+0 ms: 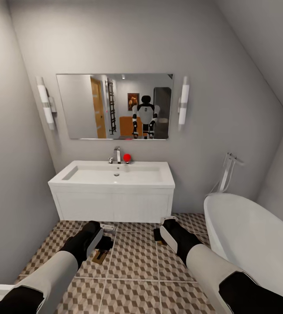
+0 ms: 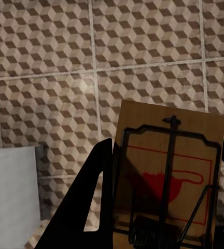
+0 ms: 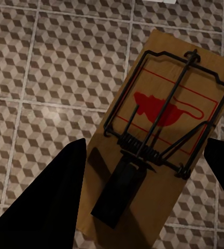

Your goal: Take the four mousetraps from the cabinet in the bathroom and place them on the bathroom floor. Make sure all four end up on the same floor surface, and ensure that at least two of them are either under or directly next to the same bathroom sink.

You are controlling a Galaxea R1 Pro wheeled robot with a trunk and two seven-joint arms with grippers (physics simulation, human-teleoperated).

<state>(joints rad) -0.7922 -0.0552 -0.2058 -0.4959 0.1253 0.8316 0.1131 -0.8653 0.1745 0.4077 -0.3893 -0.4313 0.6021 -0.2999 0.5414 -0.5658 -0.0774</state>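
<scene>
Head view: we face the white rectangular sink vanity (image 1: 111, 192) at the far wall, both arms lowered over the brown-and-cream cube-pattern tiled floor (image 1: 137, 261) just near of it. Our left gripper (image 1: 98, 245) carries a flat tan wooden mousetrap with dark wire and red mark (image 2: 166, 181); in the left wrist view the board sits between the black fingers (image 2: 91, 207), long axis running out along them, so we judge it clamped. Our right gripper (image 1: 164, 230) has a second tan wooden mousetrap (image 3: 161, 140) between its fingers, which stand right at the board's edges; we can't tell if it is gripped or lying on the tiles. Both traps sit just near of the vanity, left one nearer us. Next move looks like straight down and release.
</scene>
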